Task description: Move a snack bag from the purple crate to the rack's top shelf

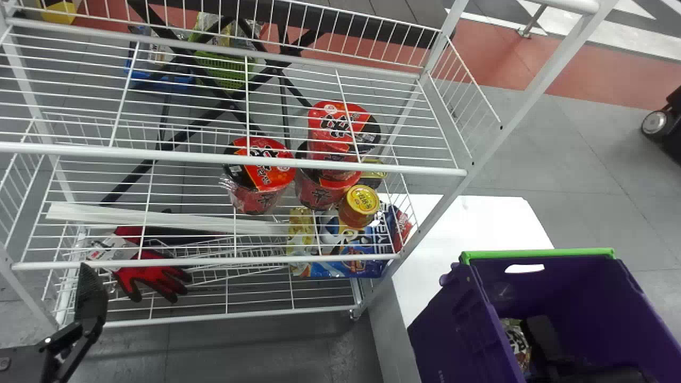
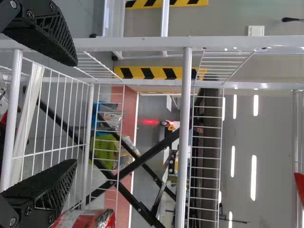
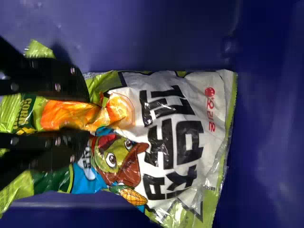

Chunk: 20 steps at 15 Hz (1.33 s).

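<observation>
Presently, head view: right claw point(image 1: 540, 334) and snack bag point(image 1: 514, 340) inside the purple crate point(image 1: 564, 282); lifting close to the wall could snag the bag. Left wrist view: left claw point(image 2: 76, 111) open, near the rack point(image 2: 185, 123). Right wrist view: right claw pinching the snack bag's gathered film, which, being slick, might slip.

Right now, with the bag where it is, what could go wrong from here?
The right end effector pinches the snack bag toward one end, with much of it extending past the fingers, so it might swing or slip when lifted. The bag is down inside the purple crate, whose walls stand above it, so it could catch on the green rim. Squeezing harder may crush the contents, as the wrapper already bunches between the fingers.
</observation>
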Each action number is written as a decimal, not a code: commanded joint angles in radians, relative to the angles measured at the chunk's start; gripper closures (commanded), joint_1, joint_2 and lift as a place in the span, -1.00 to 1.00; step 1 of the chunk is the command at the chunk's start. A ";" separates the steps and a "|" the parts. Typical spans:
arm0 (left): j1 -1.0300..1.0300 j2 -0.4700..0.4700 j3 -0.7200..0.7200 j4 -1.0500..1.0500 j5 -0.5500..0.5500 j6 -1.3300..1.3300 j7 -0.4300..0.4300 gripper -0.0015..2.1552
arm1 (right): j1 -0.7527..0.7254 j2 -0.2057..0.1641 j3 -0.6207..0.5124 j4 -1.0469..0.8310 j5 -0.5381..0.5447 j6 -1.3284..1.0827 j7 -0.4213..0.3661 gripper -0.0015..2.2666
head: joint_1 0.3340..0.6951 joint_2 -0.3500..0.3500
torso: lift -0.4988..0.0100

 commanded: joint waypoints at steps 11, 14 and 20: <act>0.004 -0.008 -0.018 -0.007 -0.012 0.015 0.018 -0.92 | 0.151 0.006 -0.037 -0.193 0.000 0.011 0.130 0.80 | 1.00 -1.00 | -0.77; 0.004 -0.008 -0.020 -0.009 -0.017 0.015 0.021 -0.92 | 0.201 0.038 -0.066 -0.266 0.000 0.005 0.127 0.80 | 1.00 -1.00 | -0.73; 0.004 -0.008 -0.020 -0.007 -0.018 0.015 0.036 -0.92 | 0.287 0.076 -0.141 -0.372 -0.062 -0.050 0.119 0.81 | 1.00 -1.00 | -0.64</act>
